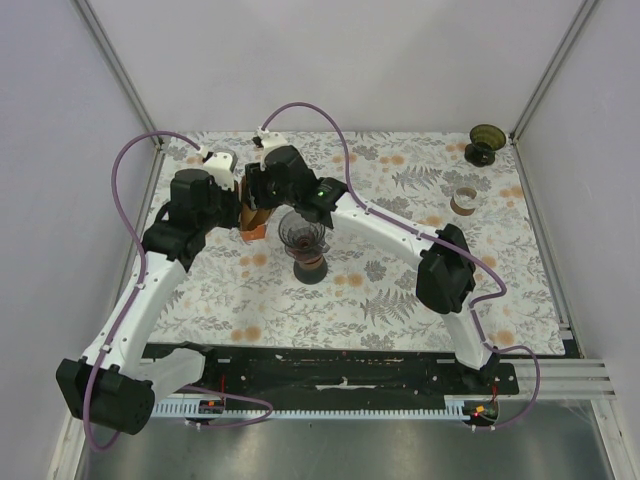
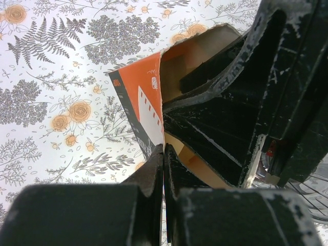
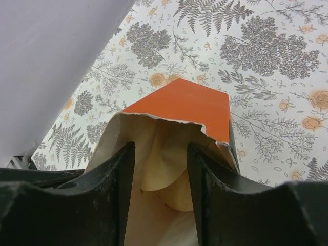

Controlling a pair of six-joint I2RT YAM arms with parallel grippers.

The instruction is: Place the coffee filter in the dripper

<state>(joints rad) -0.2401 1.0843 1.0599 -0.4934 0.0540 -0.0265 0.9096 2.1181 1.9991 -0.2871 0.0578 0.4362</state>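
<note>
While the left gripper pinches a wall of the torn-open orange cardboard box left of centre in the top view, the right gripper hangs spread in its mouth over the pale brown paper coffee filters, just left of the dark glass dripper at centre.

Filter box just left of dripper, tape ring far right
</note>
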